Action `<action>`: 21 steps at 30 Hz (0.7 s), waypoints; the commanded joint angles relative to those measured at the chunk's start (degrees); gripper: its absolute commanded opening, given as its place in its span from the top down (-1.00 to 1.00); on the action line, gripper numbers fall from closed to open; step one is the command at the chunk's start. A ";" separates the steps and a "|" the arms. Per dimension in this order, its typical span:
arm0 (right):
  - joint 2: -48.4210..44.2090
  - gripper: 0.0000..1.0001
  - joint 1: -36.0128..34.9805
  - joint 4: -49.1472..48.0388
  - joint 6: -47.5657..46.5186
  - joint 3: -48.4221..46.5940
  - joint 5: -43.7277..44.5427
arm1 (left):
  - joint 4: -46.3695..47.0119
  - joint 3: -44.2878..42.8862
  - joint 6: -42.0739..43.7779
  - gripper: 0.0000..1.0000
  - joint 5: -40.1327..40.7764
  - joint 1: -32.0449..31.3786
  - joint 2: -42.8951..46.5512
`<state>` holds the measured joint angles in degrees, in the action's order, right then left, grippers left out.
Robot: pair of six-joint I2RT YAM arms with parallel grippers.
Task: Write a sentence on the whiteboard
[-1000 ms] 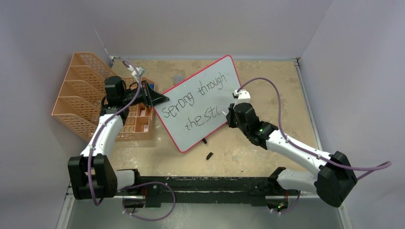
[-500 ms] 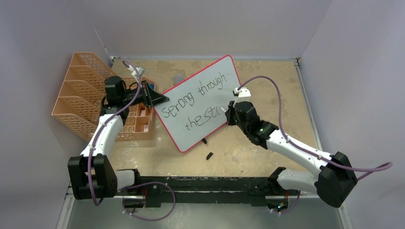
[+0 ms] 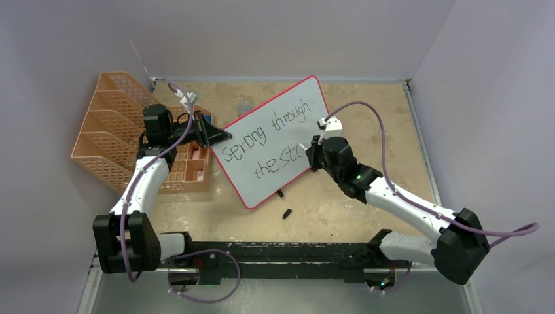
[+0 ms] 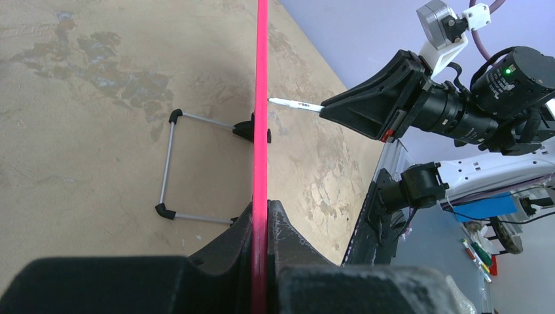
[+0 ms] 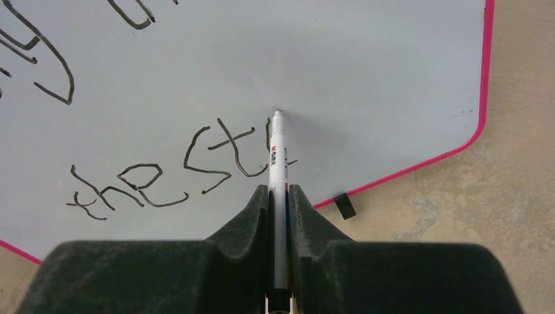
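Right claw point(image 5: 279, 191) pinches the marker point(image 5: 278, 154), tip at the whiteboard point(image 5: 379, 72); left claw point(image 4: 260, 212) clamps its edge. The next stroke needs light, even pressure.

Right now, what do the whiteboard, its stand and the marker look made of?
Whiteboard: smooth, faintly glossy pale panel, probably coated board; pink frame looks plastic.
Stand: thin grey rod, likely metal, with black caps, maybe rubber.
Marker: glossy white barrel with print, probably plastic.
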<state>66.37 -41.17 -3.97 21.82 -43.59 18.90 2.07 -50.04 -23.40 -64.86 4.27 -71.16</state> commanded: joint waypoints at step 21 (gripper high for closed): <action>0.31 1.00 0.24 -0.77 -1.04 -2.59 -2.56 | 2.72 -1.36 1.51 1.00 -0.31 0.74 1.11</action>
<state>66.78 -41.17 -3.33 21.39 -44.05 16.95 2.04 -50.04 -23.40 -64.86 4.27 -71.16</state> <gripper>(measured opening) 0.136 0.020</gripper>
